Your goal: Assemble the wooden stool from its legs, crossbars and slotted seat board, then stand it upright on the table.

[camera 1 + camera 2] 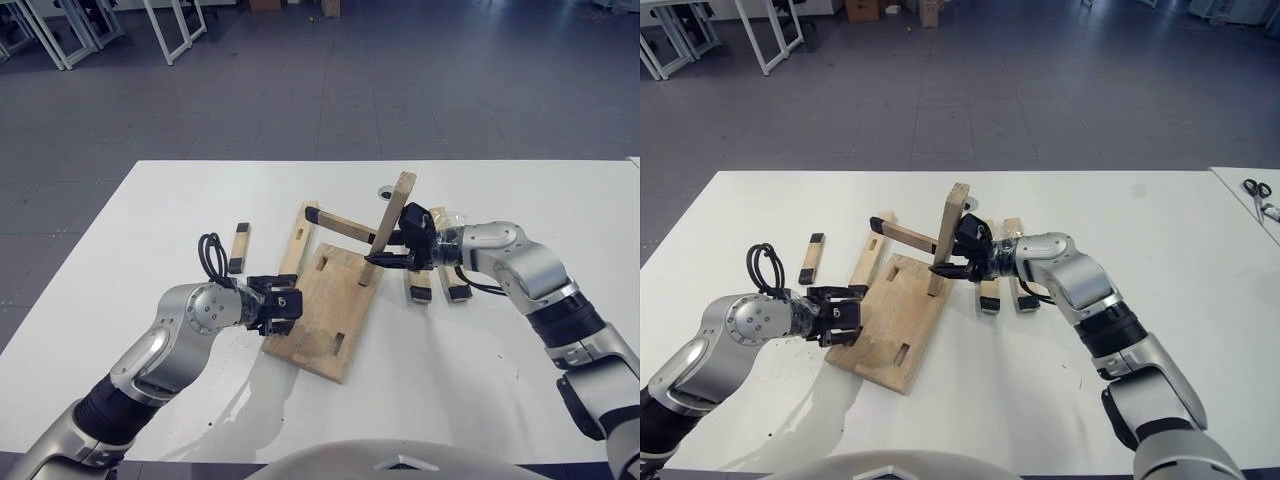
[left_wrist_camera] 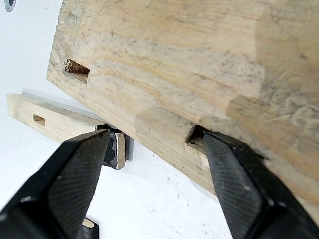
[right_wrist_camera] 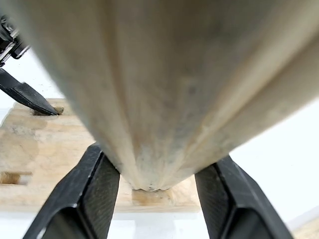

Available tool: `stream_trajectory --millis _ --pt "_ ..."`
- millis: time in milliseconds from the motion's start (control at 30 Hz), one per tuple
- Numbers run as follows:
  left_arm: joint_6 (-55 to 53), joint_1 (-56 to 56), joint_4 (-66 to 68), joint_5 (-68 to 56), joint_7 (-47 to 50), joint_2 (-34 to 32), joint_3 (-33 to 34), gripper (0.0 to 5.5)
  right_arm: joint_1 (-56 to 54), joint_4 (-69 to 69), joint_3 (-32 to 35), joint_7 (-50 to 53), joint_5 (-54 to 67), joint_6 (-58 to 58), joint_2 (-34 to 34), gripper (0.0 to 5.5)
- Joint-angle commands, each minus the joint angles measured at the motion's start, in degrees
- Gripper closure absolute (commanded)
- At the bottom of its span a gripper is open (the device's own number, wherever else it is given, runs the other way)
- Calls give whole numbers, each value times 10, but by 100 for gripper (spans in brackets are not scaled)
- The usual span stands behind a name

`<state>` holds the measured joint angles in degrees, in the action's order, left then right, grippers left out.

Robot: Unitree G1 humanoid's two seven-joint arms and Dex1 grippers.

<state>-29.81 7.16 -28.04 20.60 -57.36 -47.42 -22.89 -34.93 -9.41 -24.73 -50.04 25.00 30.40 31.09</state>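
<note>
Left gripper [image 1: 285,302], lower centre, gapes wide at the edge of the board [image 1: 320,335] — right gripper [image 1: 380,256] clamps the leg [image 1: 397,205] low, near its slot — probably stiff, light wood.

Pale-grained seat board [image 1: 325,310], seemingly black-tipped legs [image 1: 296,245], white table [image 1: 480,380].

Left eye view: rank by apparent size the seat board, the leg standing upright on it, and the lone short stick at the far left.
1. seat board, largest
2. upright leg
3. short stick, clearly smallest
</note>
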Motion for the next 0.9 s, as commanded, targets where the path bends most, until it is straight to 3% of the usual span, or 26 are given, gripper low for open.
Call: stream_trajectory --millis 33,200,433,600,700,900 --pt "10 31 -18 -12 -2 32 -18 204 -43 -265 53 35 -27 67 -50 347" --pt "3 25 -24 -10 -1 36 -22 204 -79 -237 97 18 -13 80 -51 347" --pt "-20 29 -51 -40 -12 43 -12 204 -25 -27 106 -39 19 149 -31 347" --pt "-224 165 -150 -267 -42 159 122 204 -8 -27 101 -58 -9 122 -32 347" --pt "-246 176 -147 -299 -28 138 130 204 -28 -53 83 -89 -38 72 -33 347" --pt "-225 141 -144 -295 7 90 82 204 -88 -82 58 -143 -94 -3 -30 347"
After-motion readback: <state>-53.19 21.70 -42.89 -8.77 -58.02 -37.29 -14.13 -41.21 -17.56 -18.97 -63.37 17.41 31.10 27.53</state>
